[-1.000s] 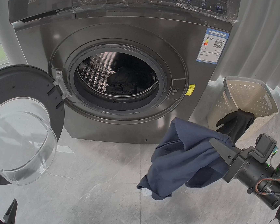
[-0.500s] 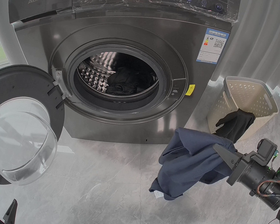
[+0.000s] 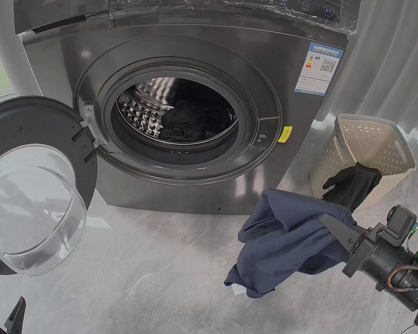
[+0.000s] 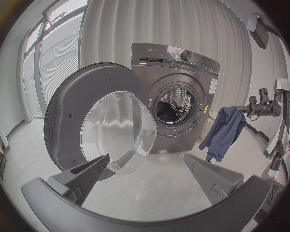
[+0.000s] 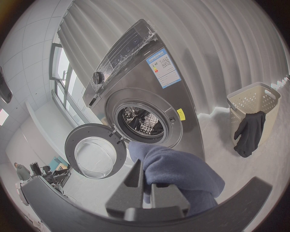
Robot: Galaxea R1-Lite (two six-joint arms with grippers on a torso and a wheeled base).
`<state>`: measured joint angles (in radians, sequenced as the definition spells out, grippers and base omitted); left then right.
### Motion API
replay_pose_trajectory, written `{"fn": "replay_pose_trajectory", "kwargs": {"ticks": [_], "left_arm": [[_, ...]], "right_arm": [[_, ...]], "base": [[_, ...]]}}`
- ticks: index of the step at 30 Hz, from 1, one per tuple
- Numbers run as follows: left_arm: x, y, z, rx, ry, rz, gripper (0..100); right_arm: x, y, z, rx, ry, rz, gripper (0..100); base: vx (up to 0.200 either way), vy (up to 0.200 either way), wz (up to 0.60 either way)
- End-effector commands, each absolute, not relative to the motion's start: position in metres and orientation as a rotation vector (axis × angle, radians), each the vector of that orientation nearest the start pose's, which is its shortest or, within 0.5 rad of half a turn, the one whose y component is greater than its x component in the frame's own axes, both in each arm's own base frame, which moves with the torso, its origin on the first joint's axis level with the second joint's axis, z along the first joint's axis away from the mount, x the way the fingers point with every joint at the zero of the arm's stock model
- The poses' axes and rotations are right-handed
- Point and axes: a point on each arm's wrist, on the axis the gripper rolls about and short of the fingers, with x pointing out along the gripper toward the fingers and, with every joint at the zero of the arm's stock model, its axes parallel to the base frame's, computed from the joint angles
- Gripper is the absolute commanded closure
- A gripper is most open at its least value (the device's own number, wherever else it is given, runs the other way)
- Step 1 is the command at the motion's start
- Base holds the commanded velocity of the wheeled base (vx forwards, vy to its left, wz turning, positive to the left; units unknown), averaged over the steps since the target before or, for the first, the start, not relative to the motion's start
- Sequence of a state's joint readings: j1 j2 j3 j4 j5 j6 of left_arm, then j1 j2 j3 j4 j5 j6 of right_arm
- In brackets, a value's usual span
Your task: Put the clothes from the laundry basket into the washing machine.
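Hanging from the right gripper, whose jaws are clamped on its fabric, the navy garment is above bare floor between the washing machine and the laundry basket. The drum holds dark clothes. A black garment drapes over the basket rim. The door stands wide open. The left gripper is spread apart, empty.

Grey marbled floor tiles, pale pleated curtain along the wall, tall window beside the curtain
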<state>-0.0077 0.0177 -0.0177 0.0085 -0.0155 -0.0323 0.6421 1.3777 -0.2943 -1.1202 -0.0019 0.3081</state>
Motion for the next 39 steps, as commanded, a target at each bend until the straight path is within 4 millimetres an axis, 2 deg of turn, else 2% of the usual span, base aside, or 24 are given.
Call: {"fn": "replay_pose_trajectory", "kwargs": {"ticks": [1,5,19,26,33,39], "left_arm": [[-0.023,0.000,0.076,-0.034,0.008,-0.023,0],[-0.023,0.000,0.075,-0.034,0.011,-0.023,0],[-0.023,0.000,0.076,-0.029,0.008,-0.023,0],[-0.023,0.000,0.076,-0.015,0.006,-0.024,0],[-0.023,0.000,0.075,-0.015,0.003,-0.023,0],[-0.023,-0.001,0.075,0.018,0.003,-0.031,0]], "right_arm": [[0.155,0.116,0.180,0.309,0.061,0.647,100],[0.155,0.117,0.180,0.311,0.060,0.645,100],[0.160,0.120,0.184,0.307,0.049,0.672,100],[0.168,0.116,0.199,0.337,-0.013,0.646,100],[0.165,0.119,0.191,0.312,0.020,0.657,100],[0.165,0.141,0.190,0.237,0.005,0.657,100]], "base": [[0.000,0.200,0.00],[0.000,0.200,0.00],[0.000,0.000,0.00],[0.000,0.000,0.00],[0.000,0.000,0.00],[0.000,0.000,0.00]]}}
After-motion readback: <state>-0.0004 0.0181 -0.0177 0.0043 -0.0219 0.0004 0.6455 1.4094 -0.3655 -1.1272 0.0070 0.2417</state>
